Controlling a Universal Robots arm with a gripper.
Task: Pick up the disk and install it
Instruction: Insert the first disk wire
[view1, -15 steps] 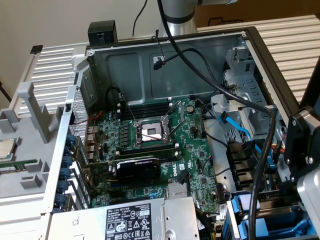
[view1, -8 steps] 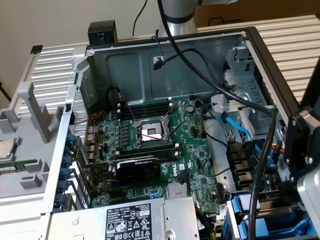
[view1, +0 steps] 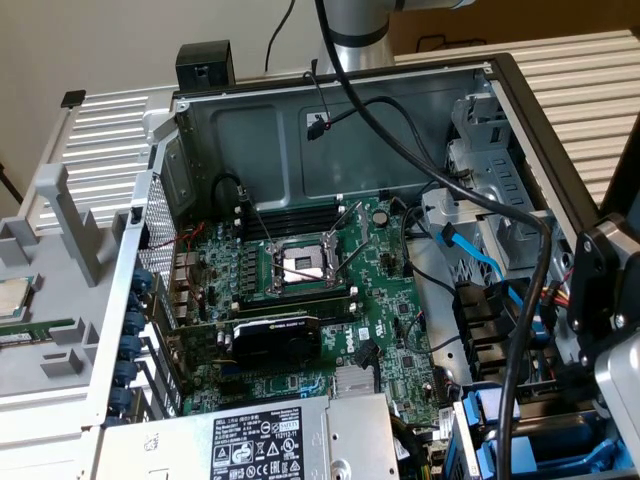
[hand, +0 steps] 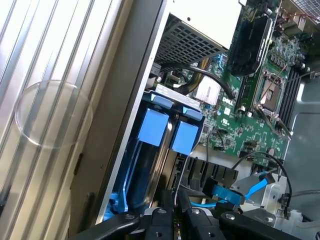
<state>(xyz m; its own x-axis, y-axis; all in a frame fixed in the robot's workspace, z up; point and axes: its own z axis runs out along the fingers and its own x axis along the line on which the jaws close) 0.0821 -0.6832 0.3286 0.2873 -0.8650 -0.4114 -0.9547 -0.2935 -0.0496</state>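
End effector (hand: 175, 209) hovers right by two blue drive caddies (hand: 152, 127) standing edge-on in the PC case (view1: 290, 140), tabs outward for pulling; I can't tell whether it's clamped.

We log a pale ribbed worktop (view1: 110, 135); on it the open computer case (view1: 270, 140) lies sideways, grey plastic parts tray beside.

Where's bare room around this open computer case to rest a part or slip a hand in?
Free: the white ribbed panel beside the case's drive-bay side, and hand room along the bare grey metal wall between the memory slots and the case rim. Crowded: the drive-bay corner, with blue plastic trays, black cables and the gripper.
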